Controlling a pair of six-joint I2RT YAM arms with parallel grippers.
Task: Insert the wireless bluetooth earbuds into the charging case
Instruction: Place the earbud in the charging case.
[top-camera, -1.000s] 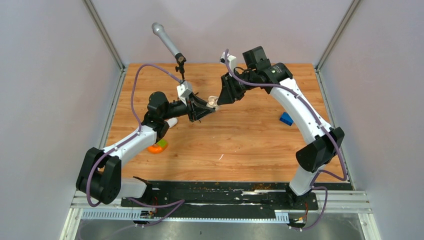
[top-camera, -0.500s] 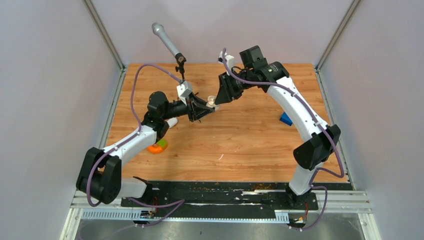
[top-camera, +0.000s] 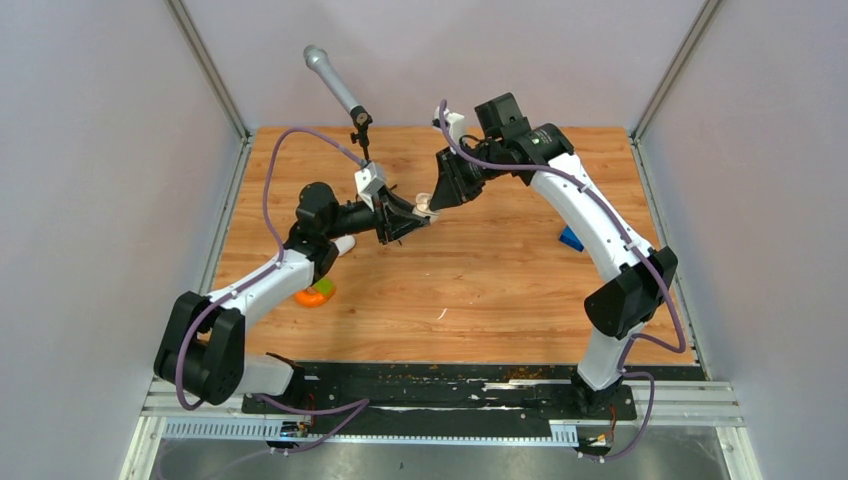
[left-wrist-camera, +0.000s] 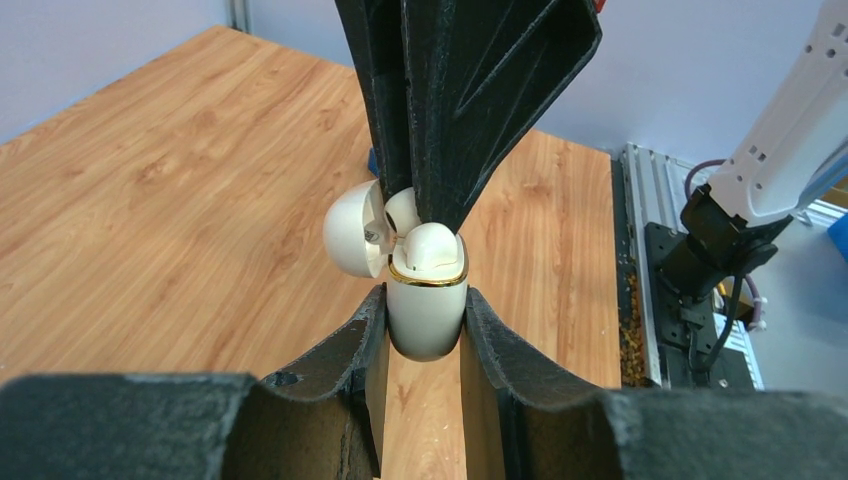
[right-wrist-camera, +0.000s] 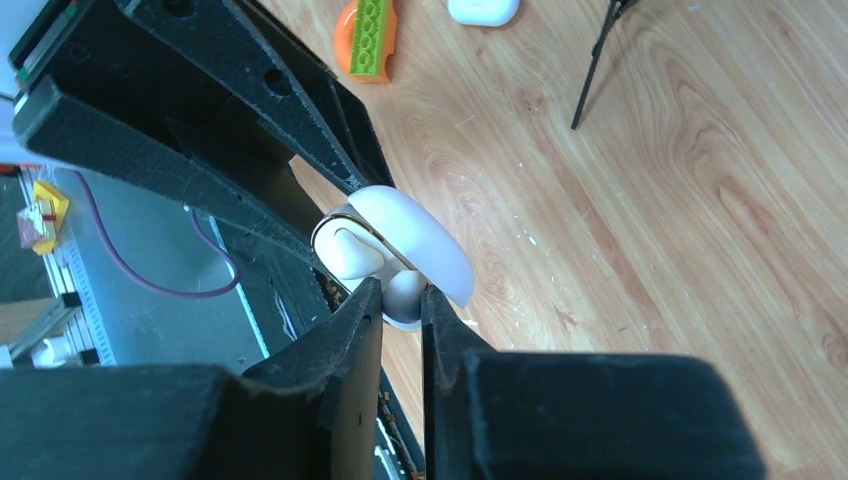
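My left end effector (left-wrist-camera: 425, 300) is clamped on the smooth white oval plastic charging case (left-wrist-camera: 427, 318). One finger presses each side of its lower half, and it is held clear above the wooden table (left-wrist-camera: 150, 200). The case's mouth points out past my left fingertips. Its hinged lid (left-wrist-camera: 352, 228) is swung open to one side, tan-tinted hollow facing the mouth. One tiny glossy white plastic earbud (left-wrist-camera: 432, 248) sits in the case, its rounded top poking out just beyond my left fingers.

My right end effector (right-wrist-camera: 403, 292) meets the case from the opposite side, jaws narrow and pinched on the second glossy white earbud (right-wrist-camera: 405, 290). That bud is at the case mouth, between the open lid and the seated bud. I cannot tell whether it is down in its socket. In the right wrist view the lid arcs just past my right fingertips, with the seated bud beneath it.

An orange and green toy block (right-wrist-camera: 370, 40) lies on the table well behind my left end effector, beside that forearm. A small white rounded piece (right-wrist-camera: 483, 10) lies nearer the left wrist. A grey microphone (top-camera: 330, 75) on a black stand rises just behind my left end effector. A blue block (top-camera: 572, 238) lies well apart from my right end effector, on the inner side of that arm.
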